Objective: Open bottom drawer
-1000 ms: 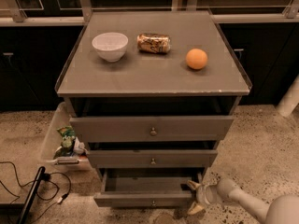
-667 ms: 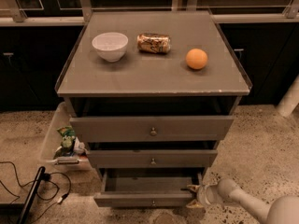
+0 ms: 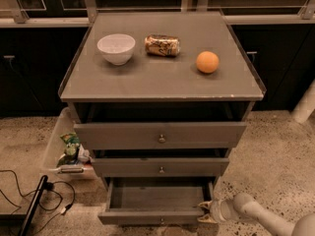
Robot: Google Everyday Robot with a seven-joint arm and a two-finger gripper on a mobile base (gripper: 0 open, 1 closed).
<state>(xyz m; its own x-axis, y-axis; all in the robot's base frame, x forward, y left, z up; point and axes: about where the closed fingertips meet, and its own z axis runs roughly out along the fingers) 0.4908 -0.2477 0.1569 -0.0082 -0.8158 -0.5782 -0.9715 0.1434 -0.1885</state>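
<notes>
1. The grey wooden three-drawer table (image 3: pixel 162 80) has not budged in the last second. The white round bowl (image 3: pixel 116 48), the brown drinks can lying on its side (image 3: pixel 162 45) and the orange (image 3: pixel 207 62) sit on top just as they did.
2. The bottom drawer, the lowest grey wooden one (image 3: pixel 157 197), is pulled well out below the two shut drawers, with its plain grey inside showing. Its front has crept only a shade further out, so I'd judge the opening all but finished.
3. The pale robot arm (image 3: pixel 261 214) reaches in low from the right and has barely shifted.
4. The claw (image 3: pixel 205 212) sits at the drawer's right front corner, a touch lower than before. I cannot tell how far open it is, but it most likely has hold of the drawer.
</notes>
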